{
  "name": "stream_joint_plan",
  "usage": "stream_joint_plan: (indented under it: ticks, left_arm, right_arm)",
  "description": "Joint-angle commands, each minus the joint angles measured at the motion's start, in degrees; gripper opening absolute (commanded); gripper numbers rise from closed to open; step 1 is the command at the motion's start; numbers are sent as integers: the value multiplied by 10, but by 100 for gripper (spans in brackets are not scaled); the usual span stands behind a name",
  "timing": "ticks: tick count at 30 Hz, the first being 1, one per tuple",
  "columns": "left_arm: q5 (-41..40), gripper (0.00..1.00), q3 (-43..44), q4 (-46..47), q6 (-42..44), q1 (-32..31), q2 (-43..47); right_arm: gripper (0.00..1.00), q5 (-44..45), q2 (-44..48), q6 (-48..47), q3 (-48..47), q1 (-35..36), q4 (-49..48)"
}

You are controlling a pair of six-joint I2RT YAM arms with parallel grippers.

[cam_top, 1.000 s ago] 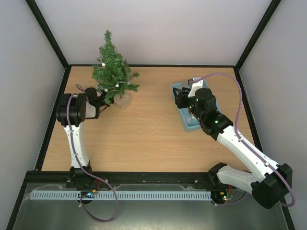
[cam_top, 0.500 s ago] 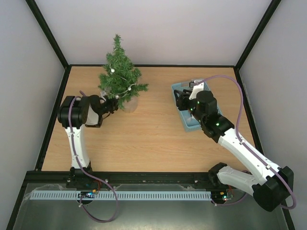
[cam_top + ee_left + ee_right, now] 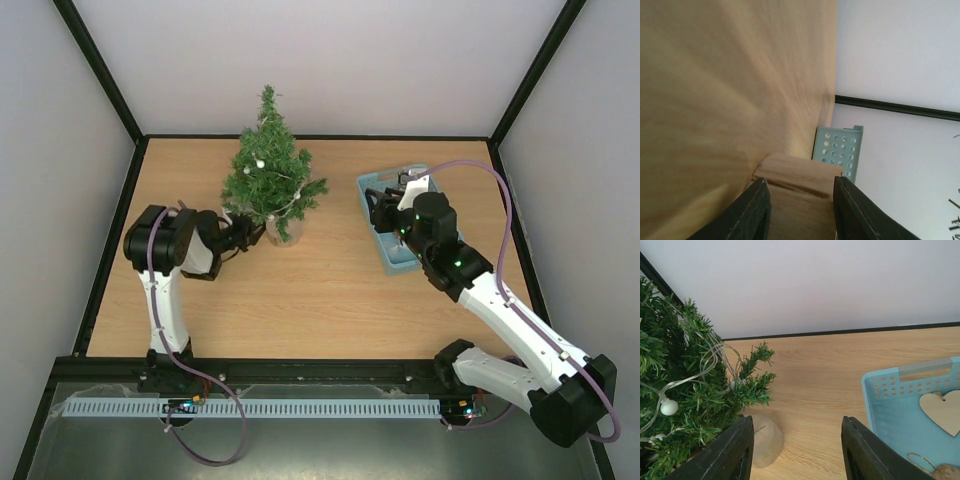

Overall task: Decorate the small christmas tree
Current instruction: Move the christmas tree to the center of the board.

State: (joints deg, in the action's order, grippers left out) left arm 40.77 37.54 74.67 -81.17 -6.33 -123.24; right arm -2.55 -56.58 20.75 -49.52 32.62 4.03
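Your small christmas tree (image 3: 272,172) stands upright on the table (image 3: 330,290), left of the blue basket (image 3: 372,184) and near it, with a strip of bare wood between the two. Its bushy green branches carry a thin light string (image 3: 668,406) with small white round bulbs. Under the branches, the trunk ends in a pale round wooden base (image 3: 765,440). You cannot tell from these views whether that base sits flat on the table or is raised a little.

Your left gripper (image 3: 254,233) reaches in low on the side of the tree away from the basket. In the left wrist view, its two dark fingers (image 3: 757,210) press against either side of the wooden base, pinching it. The perforated end of the basket shows beyond them.

Your right gripper (image 3: 799,455) hangs at the basket's tree-facing edge and points toward the tree. Its fingers are spread apart, with bare table wood and part of the tree's wooden base showing between them, and they touch nothing.

Inside the basket lies a flat wooden heart (image 3: 942,412). Nearer the camera there is another small piece on a loop of cord, but too little of it shows to name it.
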Motion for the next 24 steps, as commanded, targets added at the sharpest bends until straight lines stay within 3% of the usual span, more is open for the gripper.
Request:
stream_joint_plan:
  ticks: [1,4,7,13,16,18,24]
  left_arm:
    - [-1,37,-44,62,-35,18,33]
    - [-1,39,-55,23,-28,41,78]
    - [-9,40,-60,-74,23,70,140]
    - [-66,46,-54,-354,140,135,270]
    - [-140,59,-1,-575,254,154,331]
    - [-189,64,29,-675,324,158,360]
    - [-244,84,44,-800,448,162,469]
  right_arm:
    - [46,20,6,-5,5,1,20]
    - [48,39,-2,-9,-1,1,37]
    - [49,64,-14,-17,-11,1,55]
    - [49,136,-66,-41,-40,-5,86]
    - [49,145,-93,-46,-45,-31,72]
    - [49,132,-120,-46,-49,-58,64]
    - [46,107,-213,-45,-65,-137,77]
